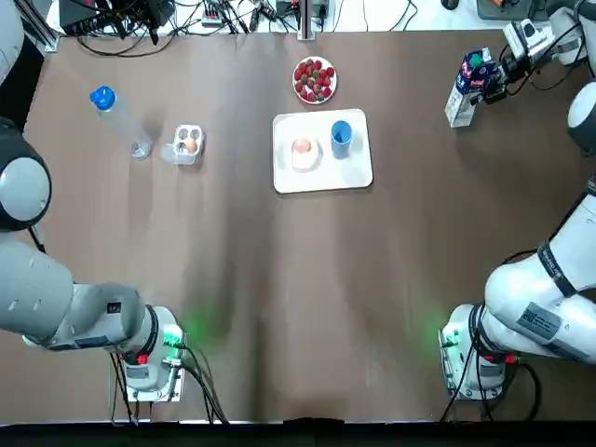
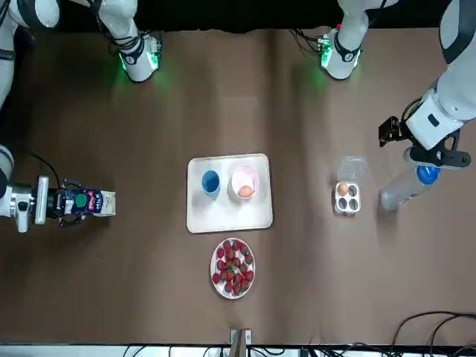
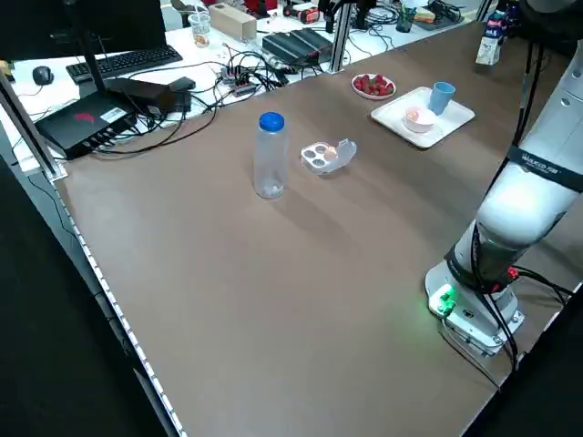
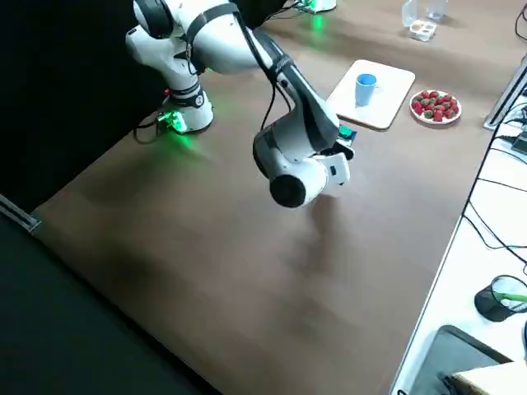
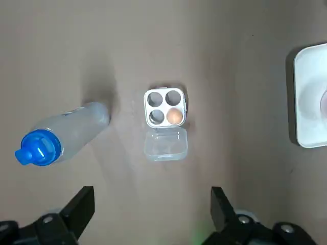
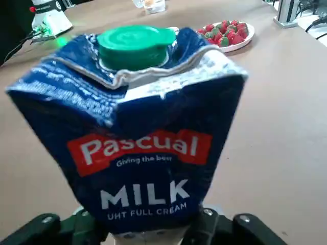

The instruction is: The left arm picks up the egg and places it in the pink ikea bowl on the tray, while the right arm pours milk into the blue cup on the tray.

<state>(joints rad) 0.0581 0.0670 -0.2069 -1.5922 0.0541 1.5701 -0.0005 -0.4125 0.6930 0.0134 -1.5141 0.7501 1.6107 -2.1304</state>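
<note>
The brown table (image 1: 279, 307) carried a white rectangular tray (image 1: 358, 172), where a brown egg (image 1: 302, 146) lay in the pink plastic bowl (image 1: 305, 164) beside the blue cup (image 1: 341, 135). The right gripper (image 2: 71, 202) clamped the blue milk carton (image 1: 463, 93) at the far right. The left gripper (image 5: 150, 196) hung wide open above a clear four-cell egg box (image 5: 164, 107). Tangled cables (image 1: 186, 19) crowded the far edge.

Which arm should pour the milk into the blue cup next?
Right. The right gripper is shut on the milk carton. The left gripper hangs open and empty near the egg box, and an egg already sits in the pink bowl.
</note>
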